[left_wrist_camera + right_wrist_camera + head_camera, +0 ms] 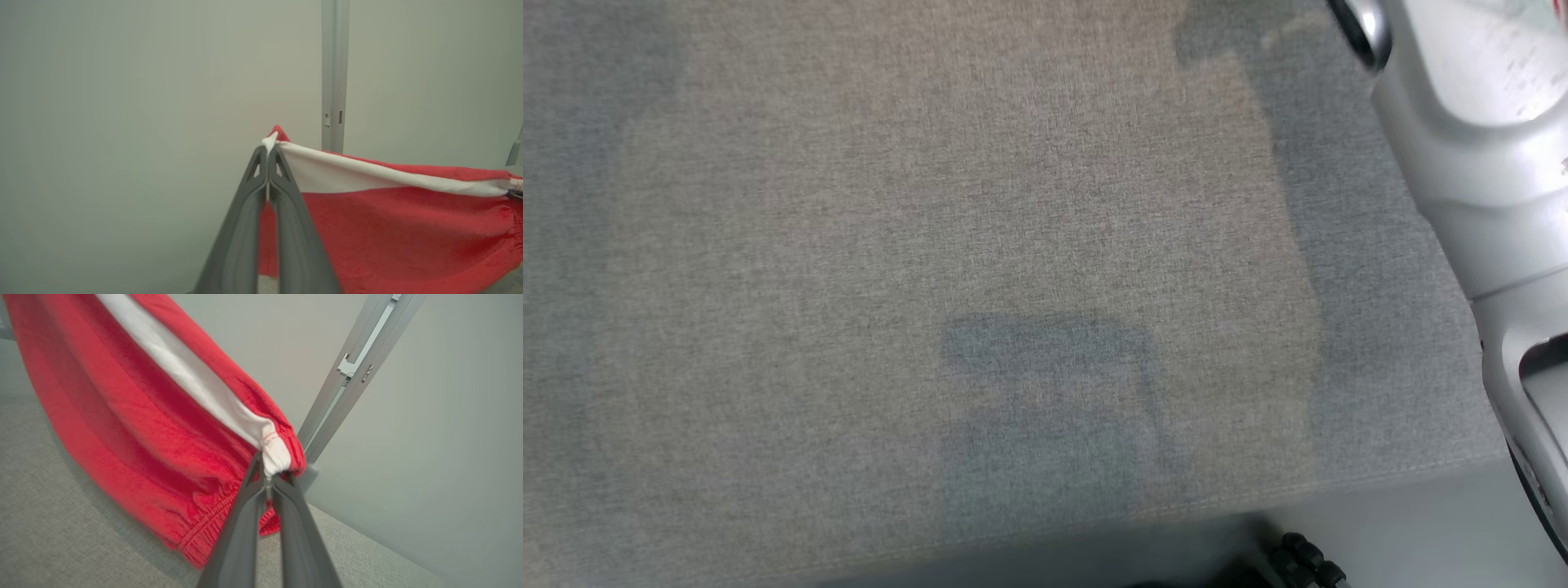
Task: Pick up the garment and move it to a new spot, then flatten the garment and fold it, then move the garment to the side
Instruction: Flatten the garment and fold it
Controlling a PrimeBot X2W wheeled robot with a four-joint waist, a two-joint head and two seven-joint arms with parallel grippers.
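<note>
Red and white-striped, the garment (388,228) is hanging stretched over the table (61,539), its long axis running between your arms: you are pinching one end in the left gripper (268,152), the other in the right gripper (268,474).

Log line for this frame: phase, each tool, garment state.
phase: lift and move | left tool: shut on garment corner | right tool: shut on other corner | garment: red, white stripe, slung between tools over grey surface
</note>
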